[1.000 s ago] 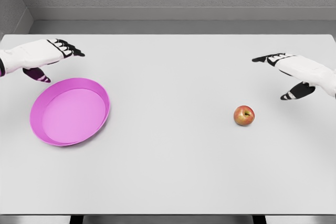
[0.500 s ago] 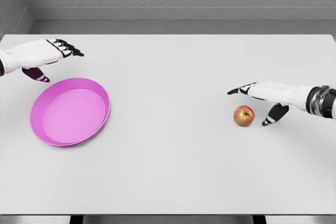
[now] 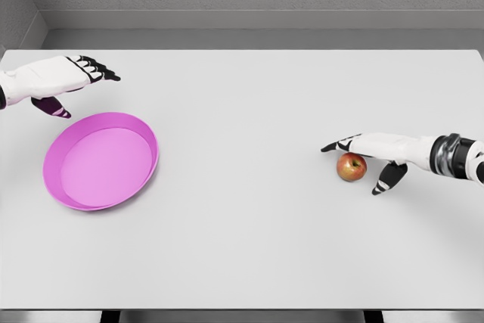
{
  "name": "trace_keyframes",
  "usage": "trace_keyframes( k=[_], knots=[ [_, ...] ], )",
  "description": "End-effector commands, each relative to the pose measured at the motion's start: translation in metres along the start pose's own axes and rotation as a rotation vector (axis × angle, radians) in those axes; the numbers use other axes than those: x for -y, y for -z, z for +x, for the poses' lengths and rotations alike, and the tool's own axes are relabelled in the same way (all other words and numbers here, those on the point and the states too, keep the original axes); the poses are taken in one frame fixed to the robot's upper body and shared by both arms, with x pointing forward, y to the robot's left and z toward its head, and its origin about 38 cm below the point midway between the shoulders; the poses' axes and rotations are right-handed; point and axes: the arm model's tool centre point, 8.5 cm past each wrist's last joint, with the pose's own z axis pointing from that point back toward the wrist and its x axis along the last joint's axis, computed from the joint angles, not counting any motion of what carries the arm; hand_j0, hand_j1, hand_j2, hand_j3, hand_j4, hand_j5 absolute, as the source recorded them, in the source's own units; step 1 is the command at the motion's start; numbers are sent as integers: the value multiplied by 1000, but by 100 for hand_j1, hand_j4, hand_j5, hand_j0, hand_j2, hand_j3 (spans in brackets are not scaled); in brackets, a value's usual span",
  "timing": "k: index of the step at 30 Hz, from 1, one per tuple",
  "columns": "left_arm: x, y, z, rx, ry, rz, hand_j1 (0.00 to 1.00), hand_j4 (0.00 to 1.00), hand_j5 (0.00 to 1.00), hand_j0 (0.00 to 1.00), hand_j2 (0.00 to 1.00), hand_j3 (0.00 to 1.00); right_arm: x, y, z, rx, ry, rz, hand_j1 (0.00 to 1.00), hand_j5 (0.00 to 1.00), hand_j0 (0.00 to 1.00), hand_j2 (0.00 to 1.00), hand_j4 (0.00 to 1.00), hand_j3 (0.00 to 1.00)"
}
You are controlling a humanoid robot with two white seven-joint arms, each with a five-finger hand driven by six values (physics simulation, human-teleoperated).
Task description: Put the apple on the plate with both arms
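**On a white table: pink plate at left, apple at right under an open hand**

At the far left, the left hand (image 3: 57,81) hovers above the white table (image 3: 242,247), its arm entering from the left edge. Its fingers are stretched out flat toward the right with dark tips showing, the thumb hangs below, and it holds nothing. Just below and slightly right of that hand sits a round pink plate (image 3: 57,191) with a raised rim; the hand is near its far edge but apart from it. Nothing lies on the plate.

Across the wide middle of the table, well apart from the plate, a small red and yellow apple (image 3: 352,167) rests on the surface at the right side. The right hand (image 3: 374,153) reaches in from the right edge and lies directly over the apple, palm down. Its fingers extend leftward past the top of the fruit, and its thumb points down just to the right of the apple. The hand is spread, not closed around the fruit; whether the palm touches the apple's top cannot be told
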Motion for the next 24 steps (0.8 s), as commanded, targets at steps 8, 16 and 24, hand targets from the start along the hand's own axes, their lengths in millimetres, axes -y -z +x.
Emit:
trace_keyframes(
  k=[8,16,24],
  knots=[
    [-1,-1,0,-1,-4,3,100,100,100,100,100,100,0,0,4,18,-10,3,64,64,64,64,64,64],
    [-2,-1,-1,-2,-2,5,100,100,100,100,100,100,-1,1,4,16,-8,6,50,50,50,50,50,50],
    [-2,-1,-1,-2,-2,5,100,100,100,100,100,100,6,-2,4,14,-17,-9,45,45,45,45,45,45]
  ],
)
